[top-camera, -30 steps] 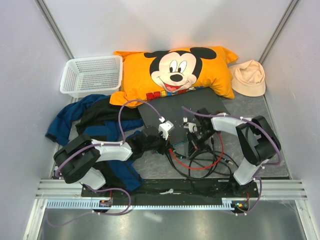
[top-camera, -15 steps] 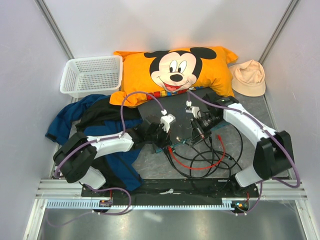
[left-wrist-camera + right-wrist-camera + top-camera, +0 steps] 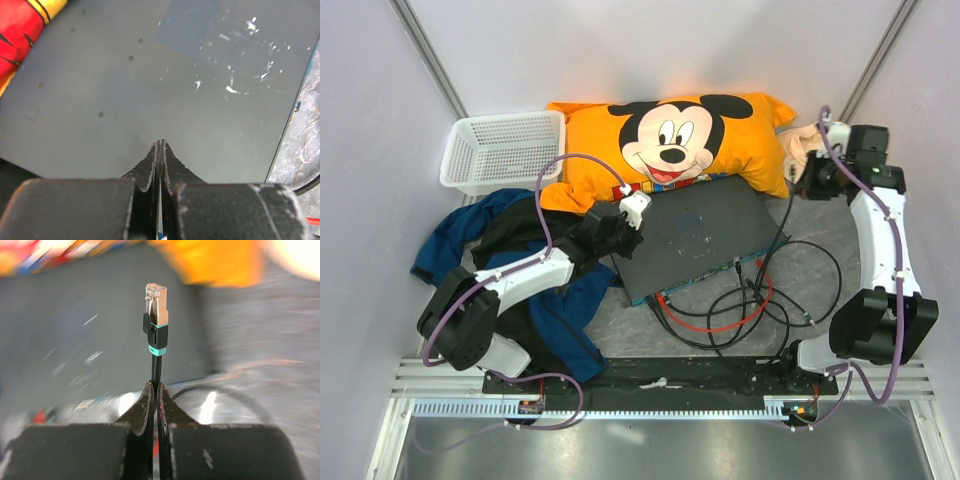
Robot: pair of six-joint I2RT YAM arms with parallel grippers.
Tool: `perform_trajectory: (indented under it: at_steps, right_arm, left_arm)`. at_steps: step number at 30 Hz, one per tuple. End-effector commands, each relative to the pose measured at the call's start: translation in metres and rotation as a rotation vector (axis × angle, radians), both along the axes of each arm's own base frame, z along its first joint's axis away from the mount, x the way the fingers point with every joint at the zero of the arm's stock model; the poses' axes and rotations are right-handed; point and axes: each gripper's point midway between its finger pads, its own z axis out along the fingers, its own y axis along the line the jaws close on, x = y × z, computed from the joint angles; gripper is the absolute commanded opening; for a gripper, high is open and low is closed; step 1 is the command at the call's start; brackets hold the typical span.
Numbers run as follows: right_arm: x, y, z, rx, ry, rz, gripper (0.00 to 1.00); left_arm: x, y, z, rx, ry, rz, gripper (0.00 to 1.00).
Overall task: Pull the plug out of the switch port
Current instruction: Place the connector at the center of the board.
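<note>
The switch (image 3: 695,235), a flat dark grey box, lies tilted in the middle of the table, its socket edge facing the near side. My left gripper (image 3: 613,232) is shut and empty, its tips resting over the switch's left end. In the left wrist view the shut tips (image 3: 161,143) sit above the switch top (image 3: 175,85). My right gripper (image 3: 810,180) is raised at the far right, away from the switch. It is shut (image 3: 155,385) on a black cable just below the plug (image 3: 156,310). The plug stands free in the air, with a clear tip and a teal collar.
An orange Mickey Mouse pillow (image 3: 670,140) lies behind the switch. A white basket (image 3: 505,150) stands at the back left. A beige hat (image 3: 825,155) sits under the right arm. Blue and black clothes (image 3: 510,250) lie left. Red and black cables (image 3: 720,315) coil near the switch's front edge.
My right arm swung from the switch's front edge up to the far right, carrying the plug away on its cable. The left gripper slid to the switch's left end. The switch shifted.
</note>
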Motion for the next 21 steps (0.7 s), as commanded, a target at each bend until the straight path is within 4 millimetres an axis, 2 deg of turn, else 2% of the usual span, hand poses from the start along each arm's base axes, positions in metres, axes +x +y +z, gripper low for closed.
perform_trajectory:
  at_steps: [1,2,3,7,8,10,11,13,14,16,17,19,20,21]
  right_arm:
    - [0.027,-0.092,0.032,-0.189,-0.153,-0.31,0.0]
    - [0.026,-0.104,0.03,-0.209,-0.157,-0.344,0.0]
    - [0.021,-0.125,0.025,-0.261,-0.143,-0.41,0.0]
    - [0.013,-0.152,0.0,-0.397,-0.123,-0.445,0.0]
    - [0.014,-0.158,-0.016,-0.424,-0.125,-0.452,0.0]
    - [0.015,-0.174,-0.032,-0.508,-0.108,-0.474,0.0]
    - [0.018,-0.175,-0.059,-0.511,-0.042,-0.444,0.0]
    - [0.021,-0.173,-0.086,-0.523,0.018,-0.363,0.0]
    - [0.023,-0.173,-0.112,-0.509,0.077,-0.331,0.0]
    - [0.026,-0.173,-0.133,-0.5,0.12,-0.318,0.0]
    - [0.027,-0.171,-0.151,-0.479,0.155,-0.298,0.0]
    - [0.035,-0.171,-0.158,-0.466,0.153,-0.297,0.0]
    - [0.038,-0.166,-0.167,-0.435,0.163,-0.272,0.01]
    - [0.04,-0.165,-0.169,-0.432,0.169,-0.268,0.05]
  left_arm:
    - [0.009,-0.011,0.032,-0.04,-0.086,-0.041,0.02]
    - [0.009,-0.011,0.03,-0.038,-0.084,-0.043,0.02]
    - [0.008,-0.011,0.029,-0.037,-0.083,-0.043,0.02]
    - [0.005,-0.009,0.025,-0.033,-0.08,-0.047,0.02]
    - [0.004,-0.008,0.023,-0.034,-0.073,-0.046,0.02]
    - [0.001,-0.011,0.02,-0.043,-0.058,-0.06,0.02]
    - [-0.002,-0.012,0.018,-0.043,-0.046,-0.073,0.02]
    - [-0.004,-0.012,0.017,-0.042,-0.043,-0.076,0.02]
    - [-0.004,-0.01,0.015,-0.035,-0.043,-0.071,0.02]
    - [-0.004,-0.007,0.013,-0.02,-0.045,-0.072,0.02]
    - [-0.004,-0.006,0.011,-0.01,-0.045,-0.073,0.02]
    - [-0.003,-0.004,0.01,0.005,-0.053,-0.074,0.02]
    - [-0.003,-0.004,0.009,0.009,-0.054,-0.074,0.02]
    - [-0.002,-0.004,0.008,0.017,-0.058,-0.078,0.02]
